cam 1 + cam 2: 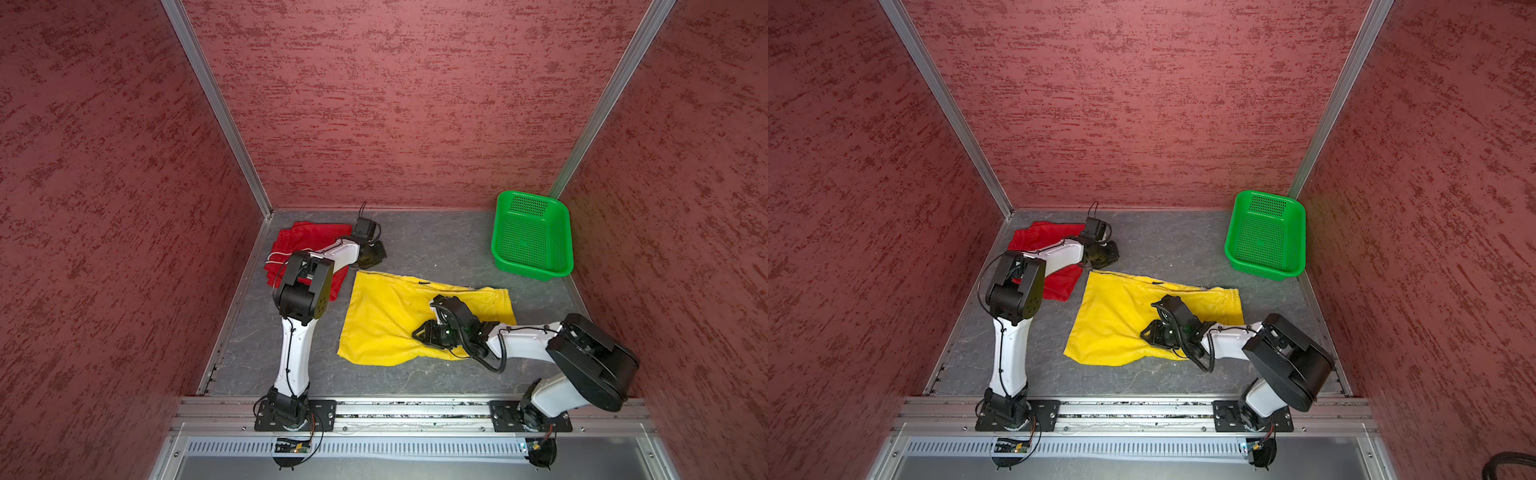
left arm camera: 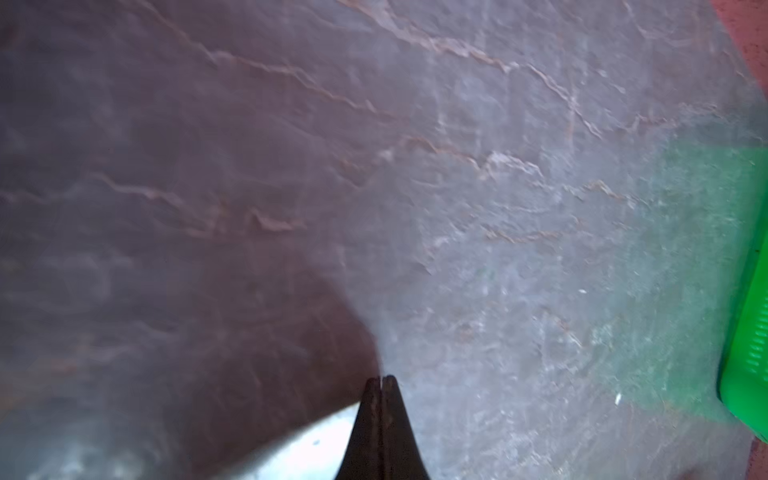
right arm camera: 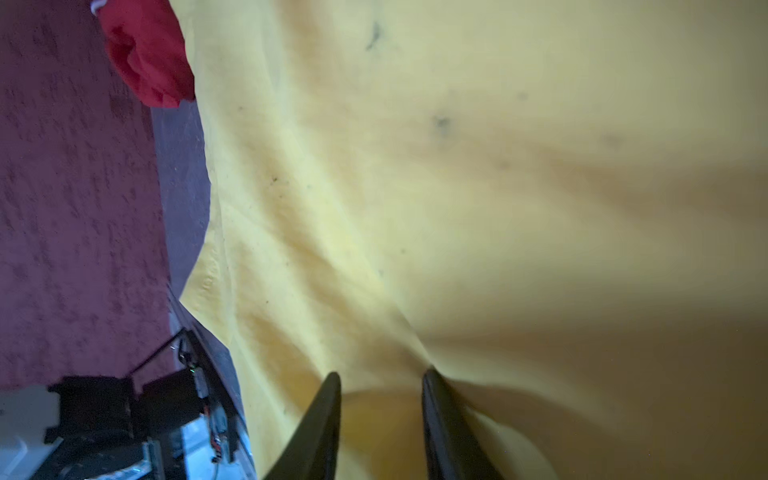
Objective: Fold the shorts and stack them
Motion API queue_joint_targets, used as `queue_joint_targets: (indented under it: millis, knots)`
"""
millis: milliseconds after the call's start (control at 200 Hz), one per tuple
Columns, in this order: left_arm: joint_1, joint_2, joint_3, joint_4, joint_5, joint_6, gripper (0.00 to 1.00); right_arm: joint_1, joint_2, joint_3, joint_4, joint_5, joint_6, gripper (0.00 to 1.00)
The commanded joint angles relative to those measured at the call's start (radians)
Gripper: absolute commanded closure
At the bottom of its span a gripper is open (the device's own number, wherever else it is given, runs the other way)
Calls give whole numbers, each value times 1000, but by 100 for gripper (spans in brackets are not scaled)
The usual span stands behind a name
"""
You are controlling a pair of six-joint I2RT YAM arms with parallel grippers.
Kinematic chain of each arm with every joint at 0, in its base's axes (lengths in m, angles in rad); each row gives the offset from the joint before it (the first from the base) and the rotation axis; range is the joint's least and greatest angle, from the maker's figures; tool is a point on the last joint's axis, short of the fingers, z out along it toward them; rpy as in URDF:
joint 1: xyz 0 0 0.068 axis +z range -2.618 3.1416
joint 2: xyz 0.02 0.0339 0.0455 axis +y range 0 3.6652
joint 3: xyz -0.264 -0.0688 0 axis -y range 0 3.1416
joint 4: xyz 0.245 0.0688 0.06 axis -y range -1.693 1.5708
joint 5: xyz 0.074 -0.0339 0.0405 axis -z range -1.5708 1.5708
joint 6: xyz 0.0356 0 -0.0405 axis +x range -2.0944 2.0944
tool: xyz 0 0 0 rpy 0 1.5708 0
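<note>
Though indistinct overhead, left gripper (image 2: 381,379) (closed)

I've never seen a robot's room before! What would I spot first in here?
The big bright yellow shorts spread in the middle of the grey table, with the right gripper down on them, jaws apart. Then the red shorts in the far left corner, partly hidden by the left arm, and the green basket in the far right corner.
</note>
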Motion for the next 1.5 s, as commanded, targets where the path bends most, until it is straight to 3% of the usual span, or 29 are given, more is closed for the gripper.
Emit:
queue_joint_targets:
  millis: [0, 185, 376, 516, 586, 777, 922, 1012, 1287, 1493]
  knots:
    - [-1, -52, 15, -37, -5, 26, 95, 0, 6, 84, -132, 82, -6, 56]
    - [-13, -275, -101, -34, -2, 24, 85, -14, 25, 250, -106, 93, -20, 55]
    - [-54, -493, -301, -30, 69, 26, 87, -58, 71, 365, -132, 74, -62, 56]
    - [-146, -606, -439, -31, 77, 32, 87, -151, -23, 343, -188, 53, -104, 54]
    - [-210, -641, -485, -2, 79, 53, 82, -223, -108, 325, -287, 56, -145, 54]
    - [-380, -607, -502, 125, 94, 144, 68, -505, -313, 254, -588, 33, -257, 53]
    - [-462, -478, -389, 84, 98, 166, 69, -726, -430, 165, -685, -1, -294, 52]
    - [-474, -403, -348, 38, 90, 111, 71, -795, -425, 111, -668, 2, -302, 52]
    - [-435, -378, -525, 63, 49, 17, 76, -805, -174, 0, -405, 15, -237, 65]
    - [-410, -516, -619, 39, 52, 66, 75, -654, -188, -71, -338, 69, -87, 66]
